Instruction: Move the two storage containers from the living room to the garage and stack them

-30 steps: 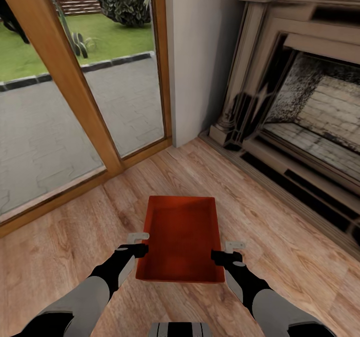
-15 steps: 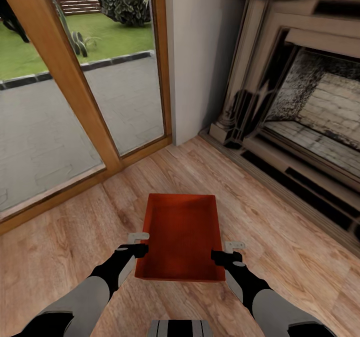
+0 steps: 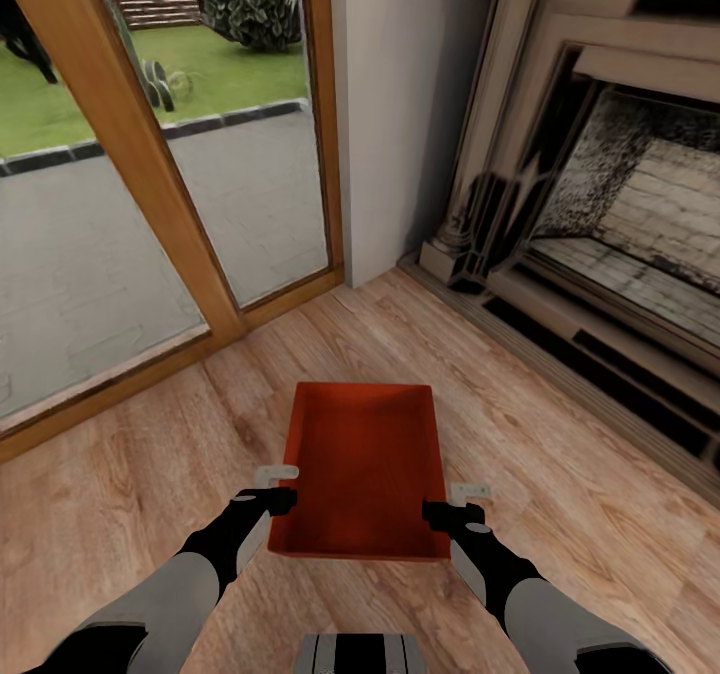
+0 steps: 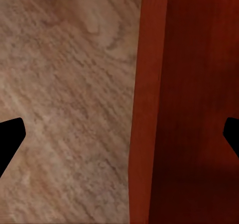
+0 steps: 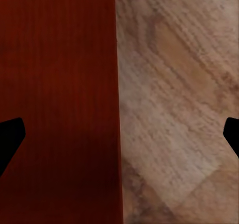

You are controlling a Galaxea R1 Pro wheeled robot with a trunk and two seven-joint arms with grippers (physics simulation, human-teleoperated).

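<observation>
The wood floor (image 3: 120, 514) fills the low part of the head view. A glass door (image 3: 150, 174) with a wood frame stands at the back left. A fireplace (image 3: 620, 204) stands at the right.

One red bin (image 3: 362, 469) is in the middle, in front of the robot, over the wood floor. It is open on top. Nothing is in it. You can see its flat red bottom.

The left tool (image 3: 277, 488) is at the bin's left wall, near the close end. In the left wrist view the red wall (image 4: 147, 114) runs between the two black fingertips (image 4: 10, 137), which are wide apart.

The right tool (image 3: 452, 502) is at the bin's right wall. In the right wrist view the wall edge (image 5: 115, 84) also runs between wide-apart fingertips (image 5: 10, 134). The fingertips do not touch the wall.
</observation>
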